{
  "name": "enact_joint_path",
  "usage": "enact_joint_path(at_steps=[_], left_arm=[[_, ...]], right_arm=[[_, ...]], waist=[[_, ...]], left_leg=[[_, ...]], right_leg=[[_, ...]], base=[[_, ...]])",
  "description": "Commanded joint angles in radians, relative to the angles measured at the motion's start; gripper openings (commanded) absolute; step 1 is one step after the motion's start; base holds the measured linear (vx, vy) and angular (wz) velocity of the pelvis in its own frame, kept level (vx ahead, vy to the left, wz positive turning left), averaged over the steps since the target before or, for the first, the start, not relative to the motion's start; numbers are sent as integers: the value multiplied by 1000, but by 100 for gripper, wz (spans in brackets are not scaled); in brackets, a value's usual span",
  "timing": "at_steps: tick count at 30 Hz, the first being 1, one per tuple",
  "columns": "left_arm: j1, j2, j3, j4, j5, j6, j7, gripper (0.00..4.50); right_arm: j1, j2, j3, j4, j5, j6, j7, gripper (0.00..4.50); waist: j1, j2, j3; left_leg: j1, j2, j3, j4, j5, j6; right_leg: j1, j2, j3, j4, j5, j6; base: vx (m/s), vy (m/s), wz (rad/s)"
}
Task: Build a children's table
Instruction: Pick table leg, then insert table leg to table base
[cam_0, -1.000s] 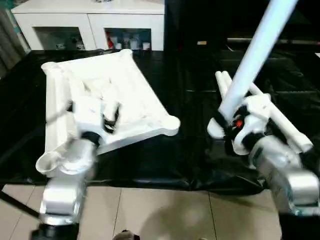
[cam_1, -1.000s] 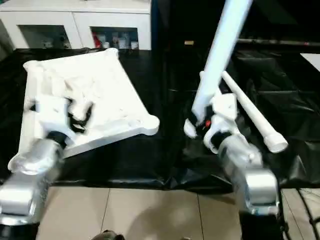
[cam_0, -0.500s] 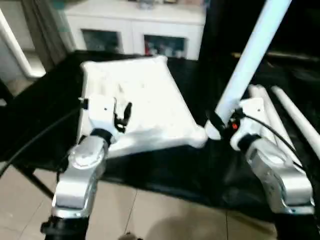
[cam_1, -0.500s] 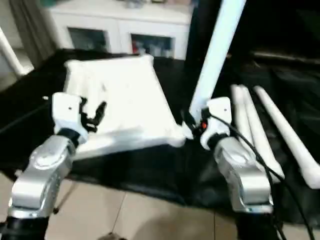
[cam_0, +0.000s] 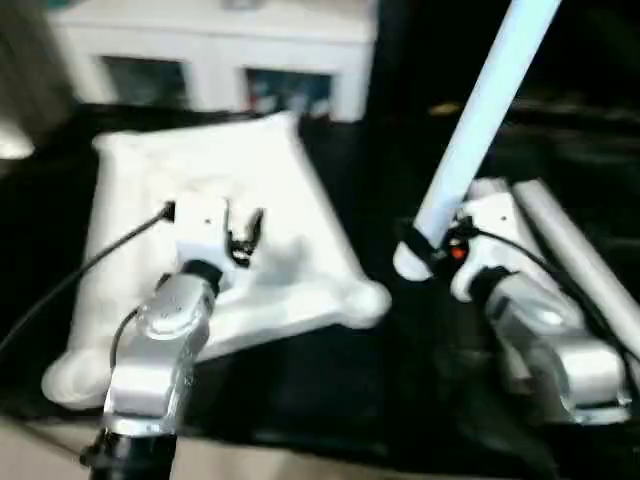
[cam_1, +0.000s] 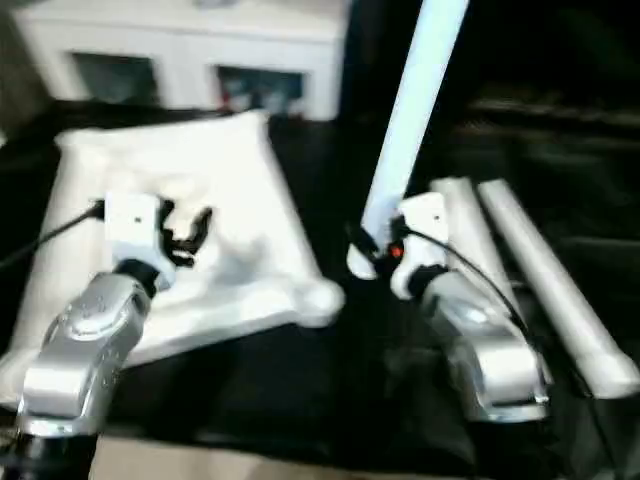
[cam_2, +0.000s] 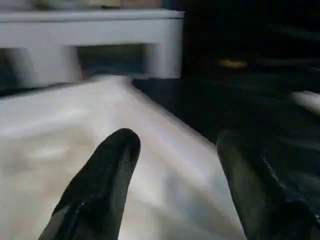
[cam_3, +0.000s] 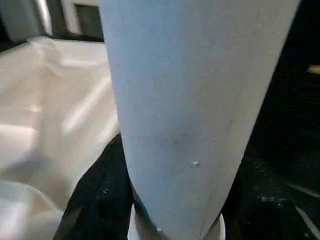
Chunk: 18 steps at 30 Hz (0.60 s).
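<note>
Right claw (cam_0: 425, 250) grips an upright white leg (cam_0: 480, 120); left claw (cam_2: 172, 165), fingers spread, hovers over the tabletop (cam_0: 270, 190).

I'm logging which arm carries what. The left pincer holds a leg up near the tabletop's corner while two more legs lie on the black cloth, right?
Wrong arm: the right pincer holds the leg, as the left eye view shows. The left pincer is open and empty over the tabletop. Two more legs do lie on the black cloth.
</note>
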Motion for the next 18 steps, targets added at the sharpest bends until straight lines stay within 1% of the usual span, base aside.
enact_joint_path(at_steps=[1, 2, 3, 4, 5, 6, 7, 8, 9, 10, 11, 12, 13, 14, 15, 16, 17, 18], left_arm=[[27, 82, -16, -38, -17, -23, -107, 300], [38, 133, -42, -37, -11, -54, -173, 317], [38, 133, -42, -37, -11, -54, -173, 317], [38, 161, -49, -30, -21, -58, -221, 334], [36, 187, -54, -24, -41, -50, -276, 337], [32, 213, -62, -17, -49, -43, -320, 337], [23, 240, -73, -5, -55, -35, -365, 345], [1, 275, -88, 25, -64, -23, -434, 362], [1, 275, -88, 25, -64, -23, -434, 362], [-18, 293, -94, 52, -74, -17, -474, 378], [-25, 297, -95, 63, -78, -13, -487, 381], [-51, 314, -106, 99, -84, -10, -524, 381], [-54, 316, -108, 105, -84, -11, -528, 389], [-117, 337, -131, 193, -67, -15, -571, 399], [-140, 342, -139, 226, -56, -18, -581, 410], [-157, 341, -142, 249, -50, -22, -588, 417], [-221, 335, -150, 332, -33, -20, -608, 421], [-258, 331, -155, 380, -25, -16, -619, 428]], right_arm=[[-17, 16, 12, -10, 16, -10, 20, 193], [-23, 17, 13, -7, 15, -5, 22, 193], [-23, 17, 13, -7, 15, -5, 22, 193], [-26, 18, 14, -1, 19, 3, 23, 193], [-31, 16, 17, 5, 22, 6, 28, 193], [-35, 15, 18, 10, 31, 14, 38, 193], [-41, 12, 17, 14, 43, 23, 51, 193], [-53, 0, 22, 24, 52, 19, 79, 193], [-53, 0, 22, 24, 52, 19, 79, 193], [-63, -8, 26, 32, 56, 15, 100, 193], [-67, -11, 26, 35, 59, 14, 109, 193], [-77, -16, 25, 44, 64, 17, 128, 193], [-78, -16, 25, 45, 65, 17, 130, 193], [-94, -33, 31, 59, 70, 21, 169, 193], [-99, -41, 34, 63, 70, 20, 181, 193], [-102, -45, 36, 65, 70, 20, 187, 193], [-112, -56, 39, 76, 68, 15, 203, 193], [-118, -61, 39, 83, 69, 12, 207, 193]], waist=[[29, -15, -53], [24, -2, -55], [25, 6, -54], [23, 13, -51], [25, 16, -44], [27, 21, -37], [28, 21, -32], [31, 28, -18], [32, 28, -14], [33, 28, -14], [36, 34, -14], [39, 38, -15], [37, 32, -14], [41, 34, -15], [44, 31, -18], [43, 30, -19], [42, 30, -16], [45, 32, -19]], left_leg=[[-31, 25, 3, -70, 225, -78], [-24, 37, 4, -79, 199, -89], [-19, 47, 3, -85, 161, -91], [-15, 56, 5, -92, 125, -105], [-4, 74, 7, -109, 33, -132], [8, 86, 13, -120, -60, -145], [13, 91, 15, -125, -112, -148], [25, 97, 26, -136, -280, -158], [32, 99, 29, -138, -329, -165], [35, 101, 29, -139, -369, -175], [35, 101, 29, -140, -372, -178], [34, 100, 30, -140, -369, -180], [30, 98, 31, -142, -366, -178], [25, 96, 31, -143, -351, -175], [25, 94, 31, -142, -336, -173], [19, 94, 31, -143, -319, -172], [10, 95, 30, -146, -298, -174], [20, 92, 34, -139, -295, -173]], right_leg=[[101, -57, 23, -91, 577, 74], [98, -40, 17, -90, 556, 64], [96, -38, 17, -91, 492, 45], [93, -29, 16, -94, 408, 11], [87, -22, 10, -108, 198, -59], [76, -24, 10, -118, 20, -129], [70, -24, 10, -123, -60, -156], [48, -24, 11, -142, -306, -165], [40, -25, 11, -149, -368, -158], [39, -32, 11, -158, -430, -144], [38, -34, 13, -160, -444, -139], [35, -36, 15, -163, -460, -127], [37, -35, 15, -167, -472, -119], [40, -37, 17, -168, -487, -105], [40, -38, 17, -169, -504, -91], [45, -40, 17, -168, -503, -89], [49, -42, 15, -169, -510, -85], [40, -41, 17, -175, -533, -75]], base=[[13, -98, -13], [-27, -63, -2], [-27, -63, -2], [-61, -20, -3], [-75, 17, 4], [-75, 17, 4], [-89, 29, 9], [-108, 27, 9], [-108, 27, 9], [-100, 22, 8], [-87, 16, 7], [-87, 16, 7], [-76, 9, 2], [-69, 3, -1], [-69, 3, -1], [-65, 1, -6], [-53, -1, -5], [-53, -1, -5]])
